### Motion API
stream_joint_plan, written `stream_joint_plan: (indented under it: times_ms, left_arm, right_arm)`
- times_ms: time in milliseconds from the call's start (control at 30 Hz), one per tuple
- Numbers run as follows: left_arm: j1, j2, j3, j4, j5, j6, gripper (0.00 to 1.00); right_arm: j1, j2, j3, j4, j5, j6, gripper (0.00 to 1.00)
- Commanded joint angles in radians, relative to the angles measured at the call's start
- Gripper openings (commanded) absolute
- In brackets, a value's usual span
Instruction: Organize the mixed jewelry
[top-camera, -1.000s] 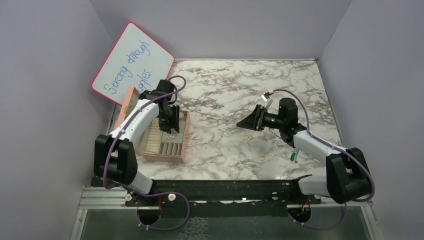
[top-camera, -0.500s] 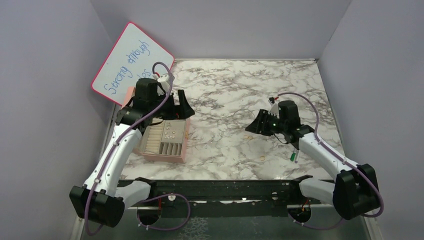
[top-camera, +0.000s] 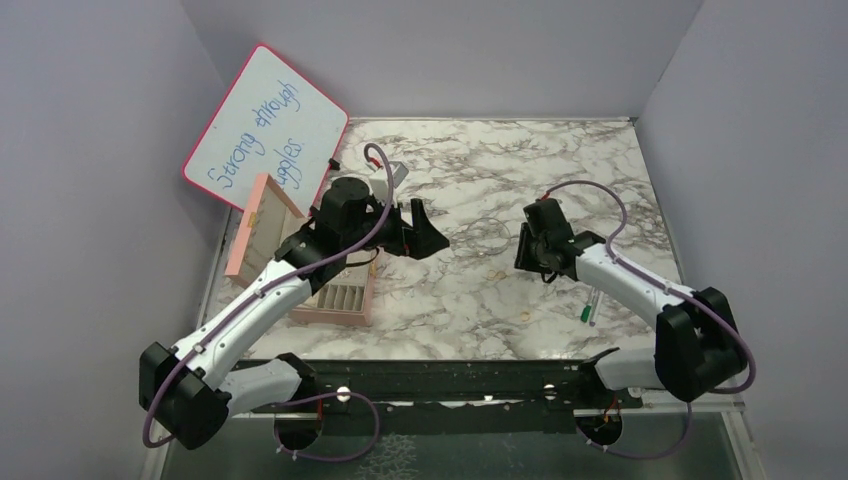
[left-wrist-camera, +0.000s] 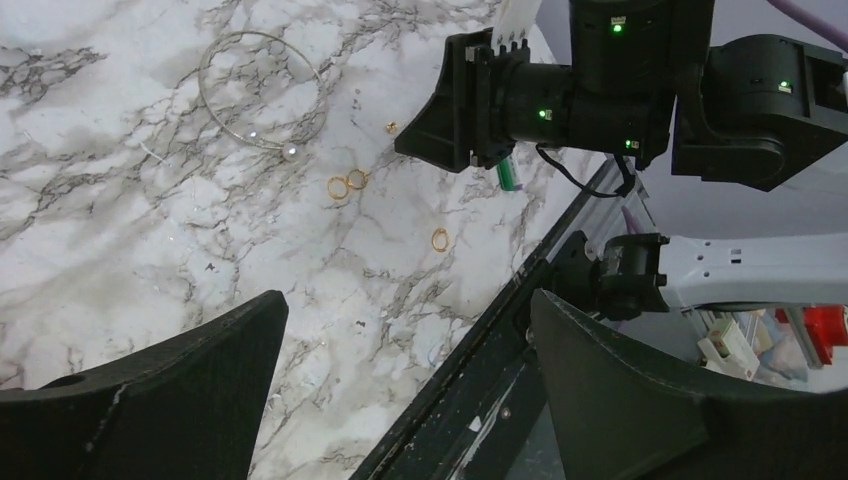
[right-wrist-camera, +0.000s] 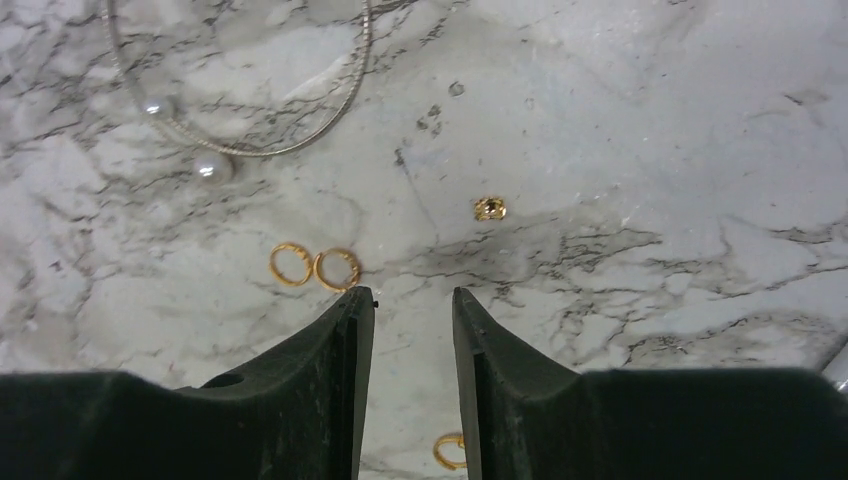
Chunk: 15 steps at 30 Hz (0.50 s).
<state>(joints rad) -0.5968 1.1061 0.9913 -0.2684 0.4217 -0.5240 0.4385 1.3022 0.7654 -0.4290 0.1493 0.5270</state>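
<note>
The left gripper (left-wrist-camera: 408, 300) hangs spread wide over the open middle of the marble table (left-wrist-camera: 120, 200), clear of its edges. The right gripper (right-wrist-camera: 412, 295), narrowly parted and empty, hovers just beside two gold rings (right-wrist-camera: 315, 267), with a gold stud (right-wrist-camera: 489, 208) near.

On one marble table (top-camera: 600, 170) there are three gold rings (right-wrist-camera: 337, 269) and a single gold stud (right-wrist-camera: 489, 208). One thin wire bangle (left-wrist-camera: 260, 92) carries two pearls (right-wrist-camera: 212, 168). Also pictured are one green pen (top-camera: 588, 311), one pink box (top-camera: 330, 316) with its one lid (top-camera: 255, 225), and one whiteboard (top-camera: 265, 125). Two robot arms share the frame, the left arm (top-camera: 250, 305) and the right arm (top-camera: 625, 283). The box's row of slots shows beside the left arm in the top view.
</note>
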Motion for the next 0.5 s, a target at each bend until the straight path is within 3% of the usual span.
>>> stream_joint_plan:
  times_ms: [0, 467]
  left_arm:
    - [-0.036, 0.026, -0.05, 0.115, -0.051, -0.075, 0.89]
    - [-0.113, 0.049, -0.112, 0.14, -0.09, -0.119, 0.83]
  right_arm:
    - [0.002, 0.093, 0.044, -0.024, 0.152, -0.007, 0.39]
    - [0.003, 0.215, 0.071, 0.048, 0.22, -0.034, 0.28]
